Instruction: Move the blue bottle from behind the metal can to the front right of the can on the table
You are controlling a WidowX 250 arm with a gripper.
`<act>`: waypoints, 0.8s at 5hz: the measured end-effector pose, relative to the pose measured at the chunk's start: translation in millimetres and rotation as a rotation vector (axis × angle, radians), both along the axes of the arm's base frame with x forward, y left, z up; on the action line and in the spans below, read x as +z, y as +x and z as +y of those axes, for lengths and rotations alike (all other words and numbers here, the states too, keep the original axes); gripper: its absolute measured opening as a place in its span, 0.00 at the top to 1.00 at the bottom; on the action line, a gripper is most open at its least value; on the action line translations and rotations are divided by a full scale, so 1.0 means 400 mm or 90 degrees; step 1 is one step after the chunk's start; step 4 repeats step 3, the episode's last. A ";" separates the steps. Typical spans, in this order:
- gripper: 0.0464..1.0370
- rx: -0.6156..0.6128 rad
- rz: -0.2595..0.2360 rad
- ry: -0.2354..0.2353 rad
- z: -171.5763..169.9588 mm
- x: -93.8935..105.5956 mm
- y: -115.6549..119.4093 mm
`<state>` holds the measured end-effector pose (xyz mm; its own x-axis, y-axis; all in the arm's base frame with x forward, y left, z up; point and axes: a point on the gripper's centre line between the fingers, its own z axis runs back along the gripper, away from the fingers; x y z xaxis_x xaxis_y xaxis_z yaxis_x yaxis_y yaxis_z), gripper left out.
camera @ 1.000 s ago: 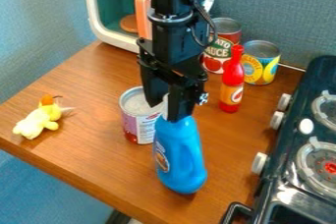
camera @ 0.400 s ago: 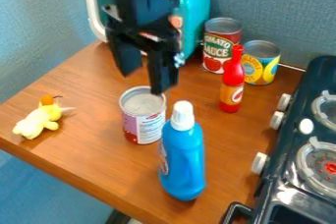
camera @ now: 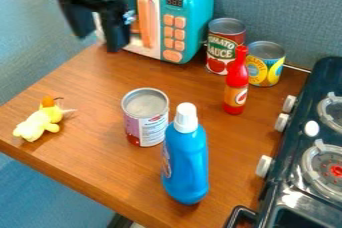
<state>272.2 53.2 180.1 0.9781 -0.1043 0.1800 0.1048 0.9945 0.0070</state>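
Observation:
The black gripper [camera: 98, 43] hangs at the upper left, in front of the toy microwave's left side. Its two fingers are spread with nothing between them. A blue bottle with a white cap [camera: 186, 159] stands upright near the table's front edge. Just behind and left of it is an open-topped or silver-lidded can [camera: 145, 117] with a pink and white label. A red sauce bottle [camera: 236, 84] stands farther back on the right, before a tomato sauce can [camera: 225, 47] and a yellow and blue can [camera: 265, 64]. A yellow plush toy [camera: 41, 121] lies at the left.
The teal and white toy microwave [camera: 190, 14] stands at the back against a blue-grey partition. A dark toy stove [camera: 304, 172] with grey burners and white knobs runs along the right side of the wooden table [camera: 100, 137].
The gripper has let go of the blue bottle's top and moved up and to the upper left, uncovering the microwave. The bottle has shifted slightly and stands by itself.

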 end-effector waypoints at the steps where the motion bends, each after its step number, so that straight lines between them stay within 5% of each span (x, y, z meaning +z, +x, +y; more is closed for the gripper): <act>1: 0.04 0.019 0.032 0.062 0.114 -0.046 0.012; 3: 0.04 0.040 0.097 0.089 0.196 -0.114 0.066; 4: 0.04 0.040 0.097 0.089 0.196 -0.114 0.066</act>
